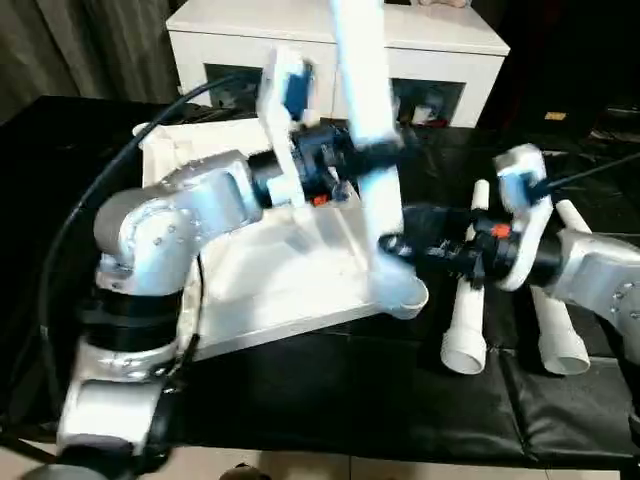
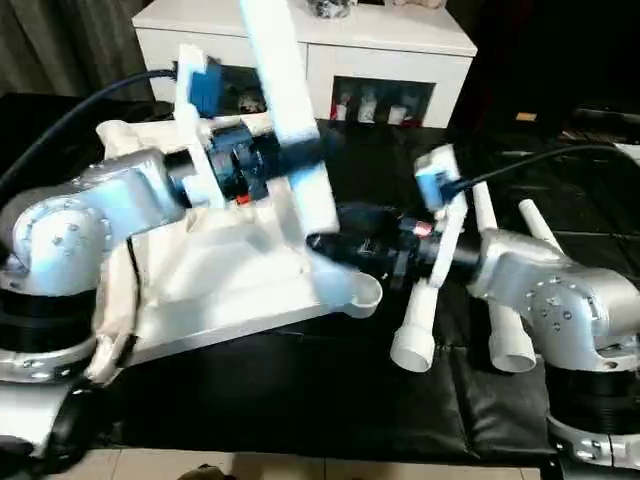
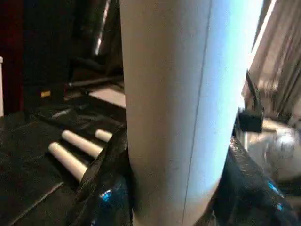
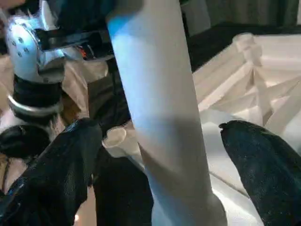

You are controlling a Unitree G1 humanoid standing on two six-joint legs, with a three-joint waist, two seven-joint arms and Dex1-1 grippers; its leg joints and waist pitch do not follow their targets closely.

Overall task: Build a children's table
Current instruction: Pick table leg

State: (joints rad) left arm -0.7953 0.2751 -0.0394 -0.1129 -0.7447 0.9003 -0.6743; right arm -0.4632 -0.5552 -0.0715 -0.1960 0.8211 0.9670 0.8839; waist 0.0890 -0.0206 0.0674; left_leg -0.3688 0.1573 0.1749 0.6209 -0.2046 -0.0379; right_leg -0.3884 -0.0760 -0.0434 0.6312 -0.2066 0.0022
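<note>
White tabletop point(image 1: 290, 270) with ribbed X-braced underside; white legs point(image 1: 465, 320); black-covered surface point(image 1: 330, 400); silver forearms point(image 1: 190, 215); white cabinet point(image 1: 340, 50)

work table point(image 1: 330, 400): black-covered, seamed cover panels seen at near edge | white cabinet point(image 1: 440, 45): set behind the table, glass doors, small items seen inside | curtain point(image 1: 60, 50): hung at far left | floor point(image 1: 330, 468): light, tiled

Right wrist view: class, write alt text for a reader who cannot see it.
A white table leg stands between the two black fingers of the open right gripper, which do not touch it. Behind lies the upturned table top with its ribbed, X-braced underside, and the left arm holds the leg higher up.
</note>
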